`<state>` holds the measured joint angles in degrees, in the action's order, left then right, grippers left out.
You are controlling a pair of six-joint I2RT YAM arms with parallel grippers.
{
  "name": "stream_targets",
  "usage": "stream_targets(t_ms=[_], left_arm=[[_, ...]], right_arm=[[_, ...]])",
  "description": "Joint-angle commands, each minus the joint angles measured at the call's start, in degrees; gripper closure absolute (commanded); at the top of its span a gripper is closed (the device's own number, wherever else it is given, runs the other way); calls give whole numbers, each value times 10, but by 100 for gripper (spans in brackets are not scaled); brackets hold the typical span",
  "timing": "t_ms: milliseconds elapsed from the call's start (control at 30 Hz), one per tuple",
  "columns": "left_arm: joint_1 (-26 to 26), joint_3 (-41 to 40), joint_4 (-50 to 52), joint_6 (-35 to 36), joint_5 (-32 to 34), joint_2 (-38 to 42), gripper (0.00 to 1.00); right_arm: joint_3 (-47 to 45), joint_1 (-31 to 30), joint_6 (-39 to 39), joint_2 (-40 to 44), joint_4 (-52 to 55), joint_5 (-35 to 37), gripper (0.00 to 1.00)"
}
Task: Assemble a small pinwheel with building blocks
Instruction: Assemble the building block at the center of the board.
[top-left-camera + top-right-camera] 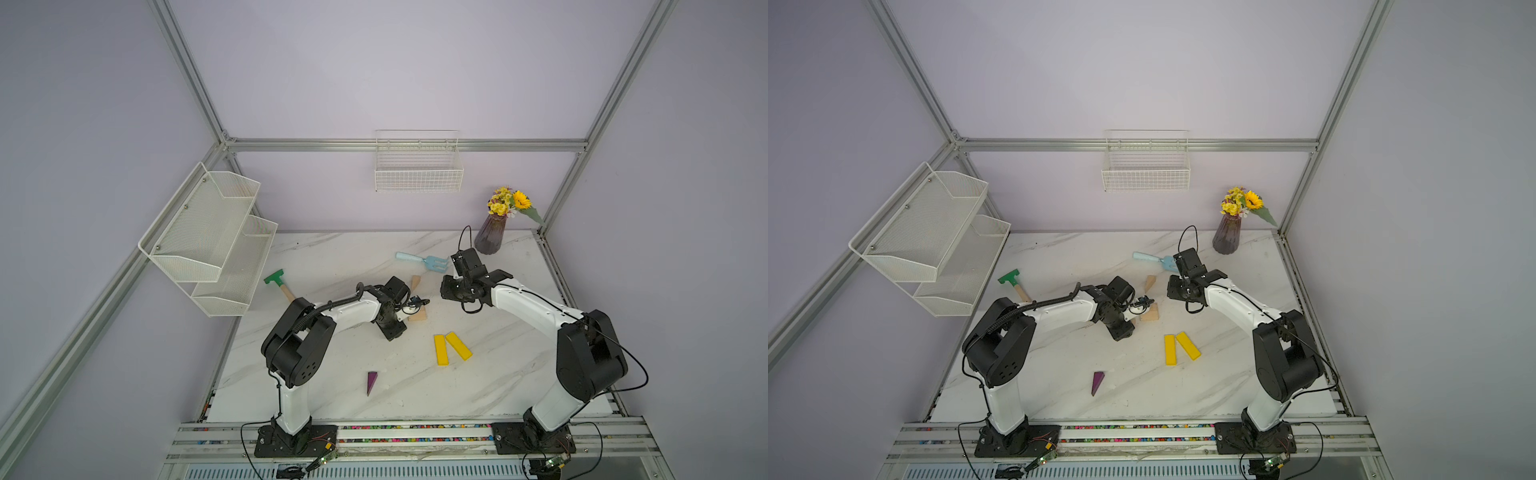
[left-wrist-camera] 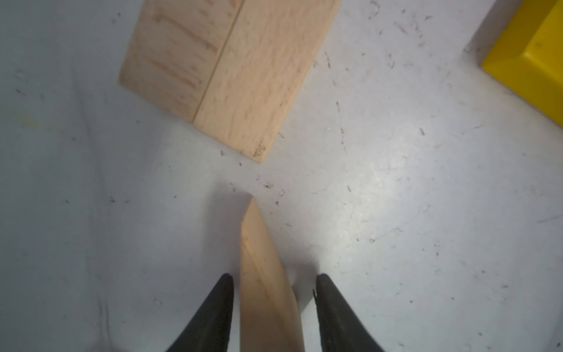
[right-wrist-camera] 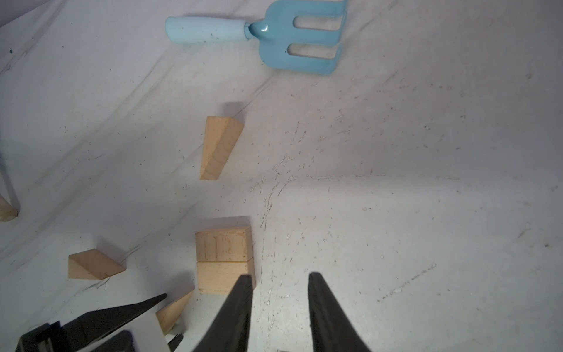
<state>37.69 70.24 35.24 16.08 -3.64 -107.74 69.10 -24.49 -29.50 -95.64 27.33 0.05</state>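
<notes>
Left gripper [image 2: 272,275] is spread, not pinching. The tan wedge [image 2: 262,259] lies loose between its fingers [image 2: 213,314], at 8 o'clock of the tan blocks [image 2: 231,70], tip aimed 2 o'clock at them. Right gripper [image 3: 280,274] is spread too and holds nothing. There's open table [image 3: 426,213] at 3 o'clock of the blocks.

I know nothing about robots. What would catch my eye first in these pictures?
The black-and-white left arm and right arm lean over a marble table. The left gripper stands open astride a tan wedge, near two tan blocks lying side by side. Two bright yellow bars lie mid-table, and a vase of flowers stands in the far right corner.
</notes>
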Motion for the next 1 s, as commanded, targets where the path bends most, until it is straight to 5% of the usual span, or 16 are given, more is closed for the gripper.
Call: stream_targets(t_ms=[0,233,967], left_arm=[[2,-1,-14,3,-2,16,47],[3,3,-31,3,-14,12,44],[3,-5,-51,-1,-37,13,72]], right_arm=[[3,3,0,2,-4,-3,64],[5,3,0,0,-4,-7,64],[5,3,-2,5,3,-3,64]])
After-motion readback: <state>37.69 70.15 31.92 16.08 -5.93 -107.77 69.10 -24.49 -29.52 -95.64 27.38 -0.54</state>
